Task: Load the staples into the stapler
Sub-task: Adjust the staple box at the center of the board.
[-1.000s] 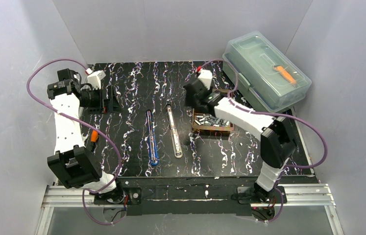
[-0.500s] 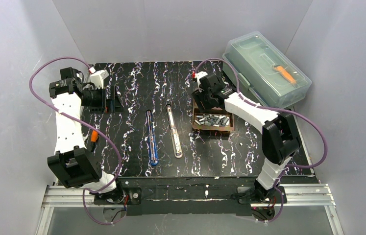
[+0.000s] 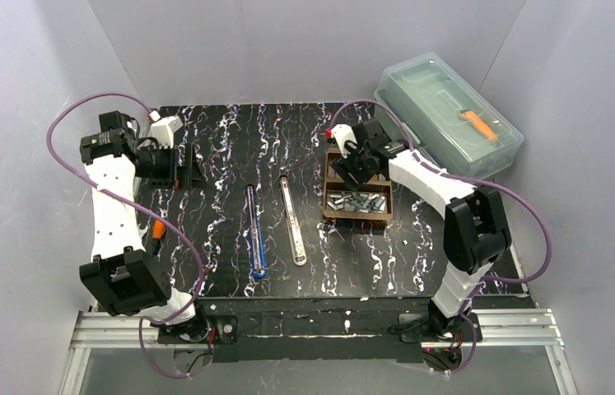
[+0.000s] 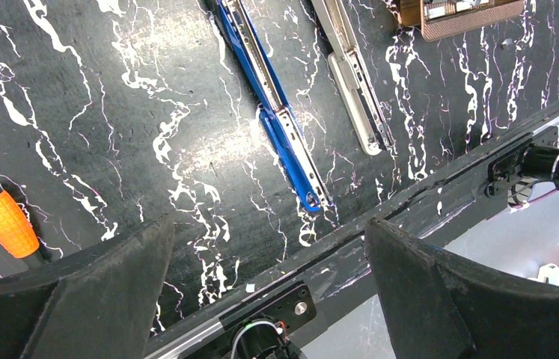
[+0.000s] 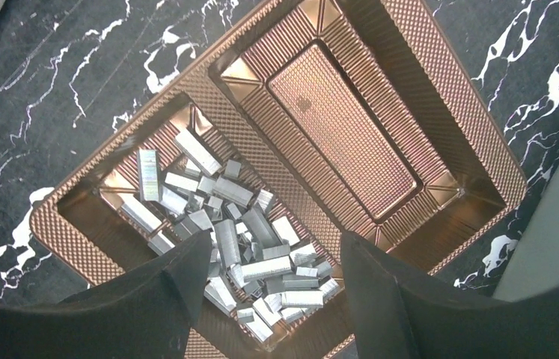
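Moved: our right arm has swung towards the far end of the tray (image 5: pixel 448 90), and the right gripper (image 5: pixel 272 253) is now above it.
Right fingers: part open, holding nothing.
Left gripper (image 4: pixel 267 228): wide open, empty.
Staples (image 5: pixel 239 239): a loose heap in one tray compartment.
Blue stapler (image 3: pixel 254 230): lying open, well apart from the tray.
Risk: the strips overlap, so we may pinch several at once, or one may slip out crooked.

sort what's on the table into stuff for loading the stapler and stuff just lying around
For the job: staples in the brown tray; blue stapler and silver stapler, both opened flat, unclear which gets loaded; right pincer, open above the staples.

Lying about: orange-handled tool; clear lidded box.
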